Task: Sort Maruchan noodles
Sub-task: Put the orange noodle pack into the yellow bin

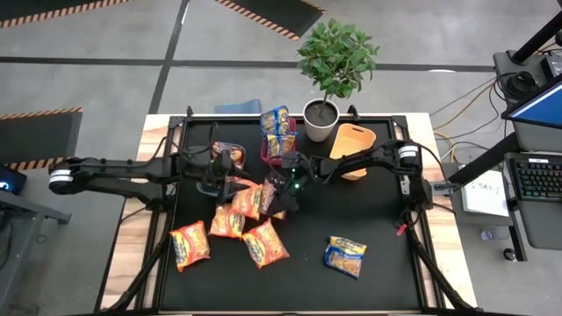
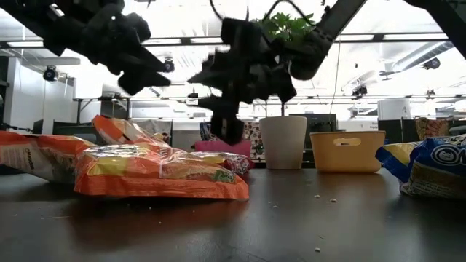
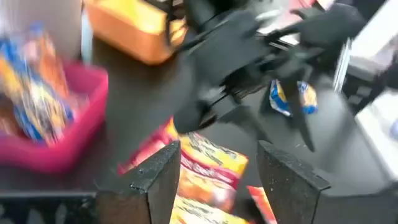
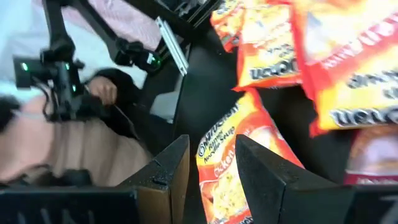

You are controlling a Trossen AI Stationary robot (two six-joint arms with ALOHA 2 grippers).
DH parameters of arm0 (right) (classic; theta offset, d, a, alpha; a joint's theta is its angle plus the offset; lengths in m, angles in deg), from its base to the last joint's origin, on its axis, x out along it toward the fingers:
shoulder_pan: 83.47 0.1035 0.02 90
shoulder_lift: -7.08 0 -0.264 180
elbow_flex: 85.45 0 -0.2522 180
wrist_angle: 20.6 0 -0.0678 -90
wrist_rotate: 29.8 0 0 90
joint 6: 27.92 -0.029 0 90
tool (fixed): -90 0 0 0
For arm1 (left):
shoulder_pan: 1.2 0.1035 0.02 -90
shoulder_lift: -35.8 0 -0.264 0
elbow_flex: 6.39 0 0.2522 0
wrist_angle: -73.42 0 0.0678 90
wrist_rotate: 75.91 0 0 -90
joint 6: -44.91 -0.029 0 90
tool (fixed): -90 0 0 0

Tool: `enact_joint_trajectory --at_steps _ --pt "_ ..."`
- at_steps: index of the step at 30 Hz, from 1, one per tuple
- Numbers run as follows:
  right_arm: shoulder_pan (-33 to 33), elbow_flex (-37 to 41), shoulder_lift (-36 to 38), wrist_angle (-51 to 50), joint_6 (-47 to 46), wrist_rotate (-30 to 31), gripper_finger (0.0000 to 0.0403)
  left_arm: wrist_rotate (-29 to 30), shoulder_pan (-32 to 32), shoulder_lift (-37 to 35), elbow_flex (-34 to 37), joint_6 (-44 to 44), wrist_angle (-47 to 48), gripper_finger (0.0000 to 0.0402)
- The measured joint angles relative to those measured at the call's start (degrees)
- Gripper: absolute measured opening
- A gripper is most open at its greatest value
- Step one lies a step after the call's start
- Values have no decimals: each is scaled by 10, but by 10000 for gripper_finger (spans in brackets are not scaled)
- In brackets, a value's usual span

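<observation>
Nearest the low camera: crinkly orange ramen packets [image 2: 156, 175], flat, glossy, heaped on the matte black table [image 1: 351, 281]. One blue-yellow packet [image 1: 344, 254] lies well apart from the heap; more stand in the pink bin [image 1: 274, 145] beyond it. Left gripper [image 1: 230, 180] hovers over the heap, fingers apart, empty. Right gripper [image 1: 283, 195] at the heap's edge, fingers slightly apart, gripping nothing visible. Smooth white pot [image 1: 320, 121], orange plastic bin [image 1: 353, 140] beside pink bin.

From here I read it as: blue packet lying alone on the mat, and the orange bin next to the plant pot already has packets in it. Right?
Not quite. In the high view the orange bin beside the plant pot looks empty; the packets stand in the pink bin. The blue packet does lie alone on the mat.
</observation>
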Motion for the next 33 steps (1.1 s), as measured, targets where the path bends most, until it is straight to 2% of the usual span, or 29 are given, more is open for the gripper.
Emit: enact_joint_trajectory --at_steps 4,10,14,20,25,33 --pt "18 1 34 -66 81 42 118 -14 0 1 -8 120 68 192" --pt "42 1 97 -236 192 162 118 -16 -7 8 -62 260 245 191" --pt "59 14 141 -305 230 243 118 3 -35 27 -92 327 312 191" --pt "76 78 202 -304 242 299 118 40 -66 63 -134 384 395 191" --pt "76 135 240 -239 239 360 118 52 -75 86 -136 407 386 191" --pt "77 168 261 -183 239 364 118 52 -104 130 -166 421 393 191"
